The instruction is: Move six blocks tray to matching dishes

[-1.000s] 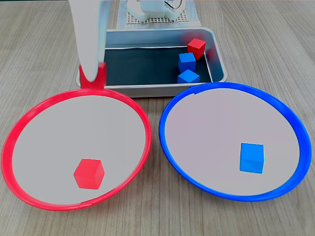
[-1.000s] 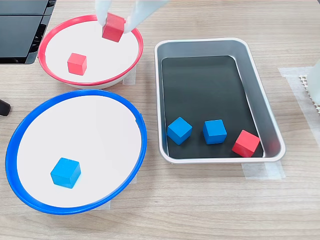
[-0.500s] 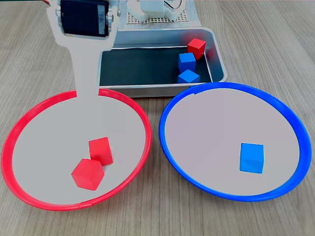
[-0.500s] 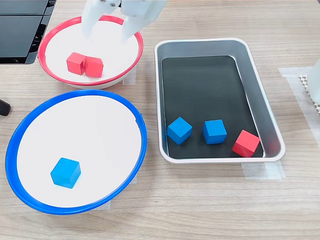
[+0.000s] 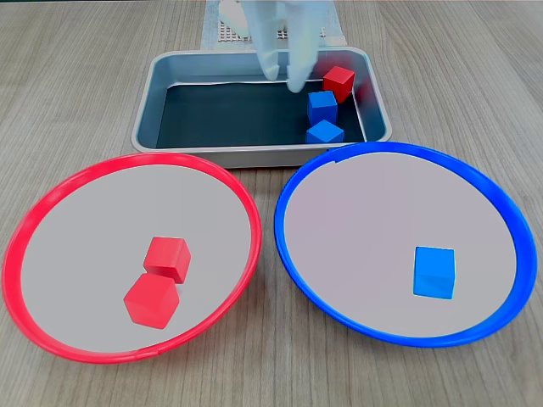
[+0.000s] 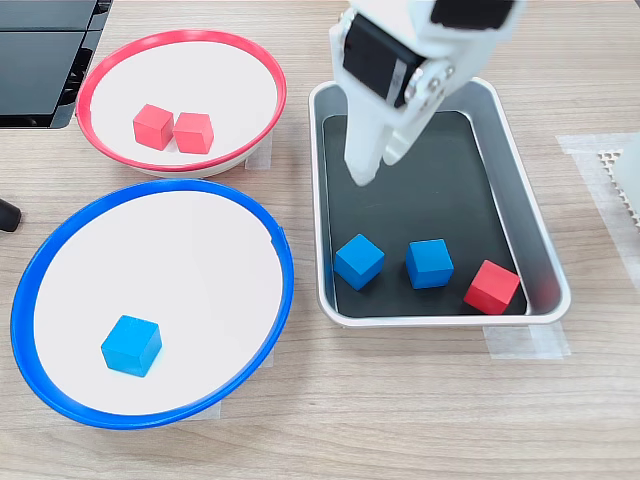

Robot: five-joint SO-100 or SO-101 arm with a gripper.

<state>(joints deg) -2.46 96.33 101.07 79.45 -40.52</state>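
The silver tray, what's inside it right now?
Inside the tray sit two blue blocks and one red block. The claw hangs above, covering some of the dark bottom.

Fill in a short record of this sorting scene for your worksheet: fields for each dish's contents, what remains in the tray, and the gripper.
red-rimmed dish: two red blocks, touching
blue-rimmed dish: one blue block
tray: two blue blocks, one red block
gripper: above the tray, holding nothing, jaws close together
blocks sorted: three of six
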